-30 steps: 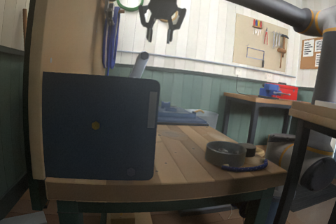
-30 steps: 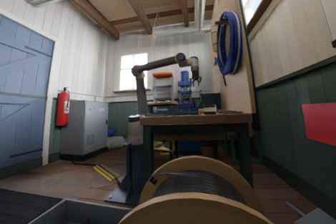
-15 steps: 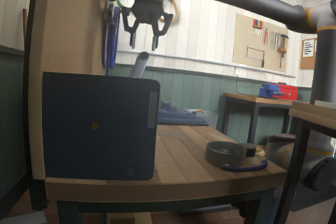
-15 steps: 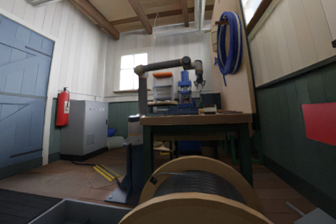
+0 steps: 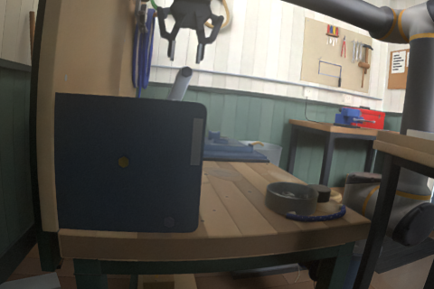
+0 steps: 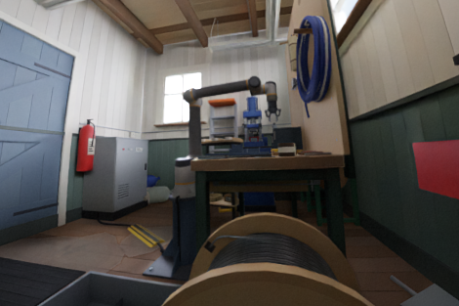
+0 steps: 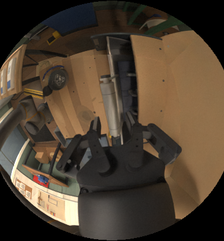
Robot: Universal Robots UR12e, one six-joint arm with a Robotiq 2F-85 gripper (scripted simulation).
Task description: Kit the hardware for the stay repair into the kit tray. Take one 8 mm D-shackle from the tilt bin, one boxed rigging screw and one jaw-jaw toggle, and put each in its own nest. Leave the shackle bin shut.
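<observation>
The dark blue tilt bin stands at the near left of the bench against the tall wooden backboard, and a grey cylindrical handle sticks up behind its top edge. My gripper hangs just above that handle, open and empty. From the wrist camera the grey handle lies straight below my fingers, beside the backboard. The blue kit tray sits further back on the bench. The shackles, boxed rigging screw and toggle are hidden from me.
The wooden backboard rises close to the left of the gripper, with a blue rope coil hung on it. A grey round dish and a blue rope loop sit at the bench's right end.
</observation>
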